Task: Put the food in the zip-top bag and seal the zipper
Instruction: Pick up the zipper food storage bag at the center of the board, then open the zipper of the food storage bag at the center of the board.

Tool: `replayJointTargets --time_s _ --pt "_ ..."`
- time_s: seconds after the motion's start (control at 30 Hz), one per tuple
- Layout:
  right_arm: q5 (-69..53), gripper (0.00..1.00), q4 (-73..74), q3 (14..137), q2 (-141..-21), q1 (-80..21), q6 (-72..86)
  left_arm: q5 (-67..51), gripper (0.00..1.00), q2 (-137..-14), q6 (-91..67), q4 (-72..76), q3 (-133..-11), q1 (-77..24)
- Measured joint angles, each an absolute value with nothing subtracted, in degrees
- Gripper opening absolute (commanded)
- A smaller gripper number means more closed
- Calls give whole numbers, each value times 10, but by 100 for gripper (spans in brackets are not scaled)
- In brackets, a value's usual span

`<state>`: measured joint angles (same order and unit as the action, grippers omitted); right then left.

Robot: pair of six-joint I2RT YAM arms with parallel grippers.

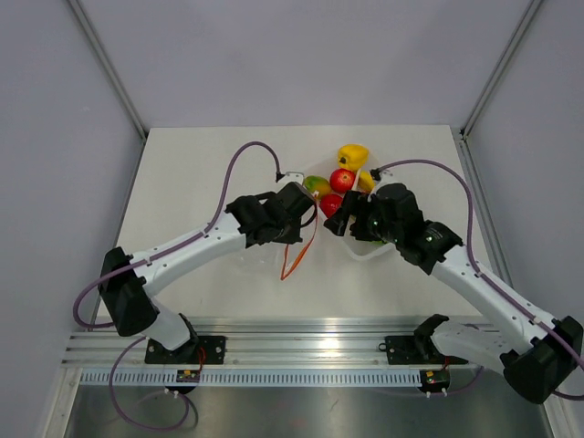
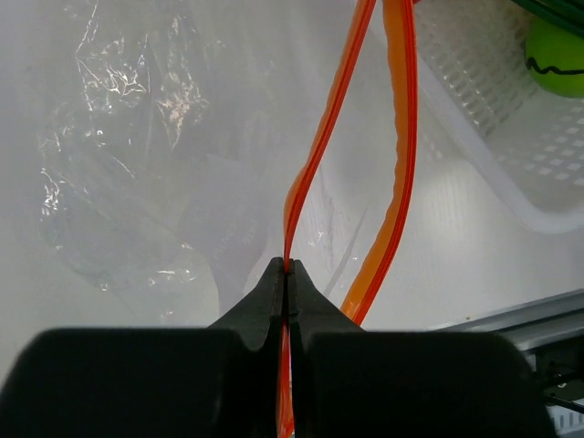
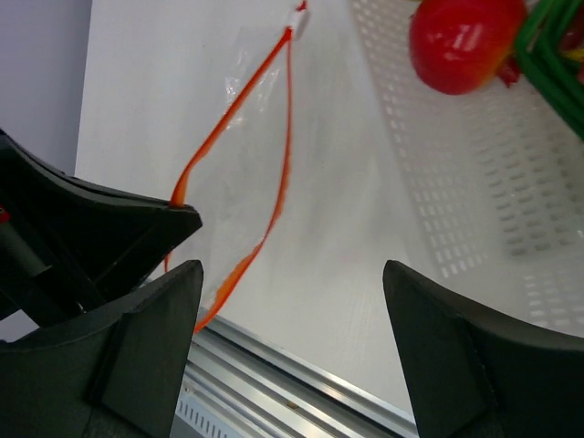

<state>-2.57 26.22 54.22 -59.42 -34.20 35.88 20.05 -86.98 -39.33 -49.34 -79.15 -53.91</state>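
My left gripper (image 1: 294, 208) is shut on one lip of the orange-red zipper (image 2: 315, 155) and holds the clear zip-top bag (image 2: 137, 164) with its mouth parted. The other lip (image 2: 401, 164) hangs free beside it. The strip trails toward the near edge in the top view (image 1: 297, 250). My right gripper (image 3: 290, 274) is open and empty, just right of the bag mouth (image 3: 274, 137). The yellow pepper (image 1: 352, 155), red fruits (image 1: 342, 180), mango (image 1: 317, 186) and banana (image 1: 366, 181) lie behind the grippers. A red fruit (image 3: 461, 46), green stalks (image 3: 552, 46) and a green round fruit (image 2: 557, 59) lie in the tray.
A translucent white perforated tray (image 3: 474, 182) sits right of the bag, partly under my right arm (image 1: 429, 239). The aluminium rail (image 1: 310, 342) runs along the table's near edge. My left gripper's body (image 3: 82, 228) shows close on the left in the right wrist view.
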Motion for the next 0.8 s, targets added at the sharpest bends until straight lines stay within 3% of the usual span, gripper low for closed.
replayJointTargets --time_s 0.13,0.3,0.5,0.6,0.8 --pt "-25 83 230 549 -645 -378 372 172 0 -871 -405 -486 -792 -535" --pt "-25 65 204 558 -718 -403 385 154 0 -870 -413 -477 -792 -530" --pt "-27 7 189 565 -782 -409 393 139 0 -854 -419 -471 -792 -525" --pt "-24 1 187 565 -784 -409 394 134 0 -830 -419 -472 -790 -511" --pt "8 1 192 586 -791 -409 369 104 0 -725 -418 -453 -712 -432"
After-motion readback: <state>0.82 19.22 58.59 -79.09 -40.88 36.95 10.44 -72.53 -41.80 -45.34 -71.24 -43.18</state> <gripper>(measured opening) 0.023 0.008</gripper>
